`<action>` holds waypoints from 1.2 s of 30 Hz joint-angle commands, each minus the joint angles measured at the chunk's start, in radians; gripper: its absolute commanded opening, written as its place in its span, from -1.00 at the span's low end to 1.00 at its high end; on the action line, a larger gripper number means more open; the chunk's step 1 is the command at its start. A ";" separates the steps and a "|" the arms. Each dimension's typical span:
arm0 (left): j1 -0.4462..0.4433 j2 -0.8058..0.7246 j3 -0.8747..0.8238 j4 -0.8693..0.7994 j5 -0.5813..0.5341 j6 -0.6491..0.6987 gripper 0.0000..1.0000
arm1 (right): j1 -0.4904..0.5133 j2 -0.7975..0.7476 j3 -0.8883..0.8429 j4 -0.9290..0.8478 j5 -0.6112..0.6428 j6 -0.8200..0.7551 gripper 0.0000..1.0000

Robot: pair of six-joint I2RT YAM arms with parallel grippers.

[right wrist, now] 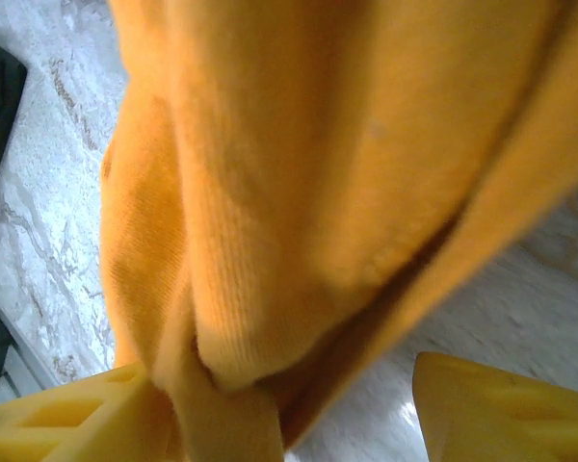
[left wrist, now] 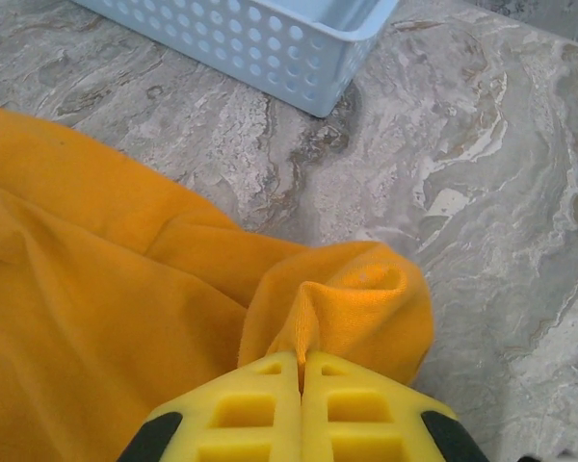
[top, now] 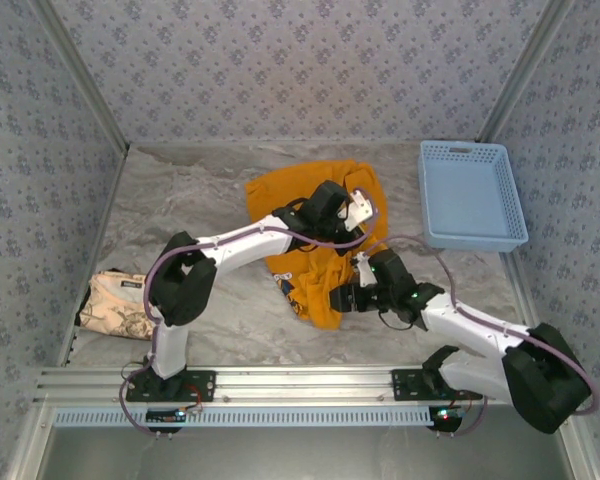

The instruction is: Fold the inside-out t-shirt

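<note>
The inside-out t-shirt [top: 315,255] is plain orange-yellow and lies bunched in the middle of the marble table, with a small dark print [top: 288,290] at its lower left edge. My left gripper [top: 358,210] is at the shirt's right side, shut on a pinched fold of the fabric [left wrist: 313,318], which bulges out just ahead of the yellow fingertips [left wrist: 270,399]. My right gripper [top: 342,298] is at the shirt's lower right corner. Its jaws stand wide apart, and a hanging bunch of cloth [right wrist: 299,192] drapes against the left finger [right wrist: 67,419], while the right finger [right wrist: 506,409] is free.
A light blue perforated basket [top: 472,195] stands at the back right, close beyond the left gripper [left wrist: 260,38]. A beige cloth with dark line drawing [top: 118,303] lies at the left edge. A metal rail [top: 280,385] runs along the near edge, and patterned walls enclose the table.
</note>
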 commanded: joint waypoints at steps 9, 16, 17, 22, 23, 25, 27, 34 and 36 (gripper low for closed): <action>0.158 -0.185 -0.079 0.101 -0.052 -0.128 -1.00 | 0.080 0.148 0.164 -0.031 0.312 -0.152 -1.00; 0.387 -0.306 0.020 0.051 -0.227 -0.211 -1.00 | -0.174 0.239 0.718 -0.375 0.450 -0.432 -1.00; 0.420 -0.308 0.047 0.045 -0.244 -0.211 -1.00 | -0.194 0.299 0.860 -0.423 0.481 -0.479 -1.00; 0.577 -0.211 0.335 -0.053 -0.212 -0.297 -1.00 | -0.241 0.583 1.474 -0.533 0.575 -0.691 -1.00; 0.596 -0.175 0.441 -0.104 -0.195 -0.318 -1.00 | -0.252 0.641 1.619 -0.576 0.572 -0.697 -1.00; 0.612 -0.123 0.599 -0.188 -0.187 -0.324 -1.00 | -0.262 0.738 1.869 -0.678 0.575 -0.712 -1.00; 0.613 -0.089 0.720 -0.246 -0.179 -0.304 -1.00 | -0.259 0.810 2.063 -0.758 0.594 -0.730 -1.00; 0.605 -0.146 0.759 -0.325 -0.059 -0.305 -1.00 | -0.188 0.718 1.971 -0.744 0.643 -0.809 -1.00; 0.594 -0.191 0.713 -0.346 -0.051 -0.298 -1.00 | -0.162 0.619 1.816 -0.669 0.646 -0.821 -1.00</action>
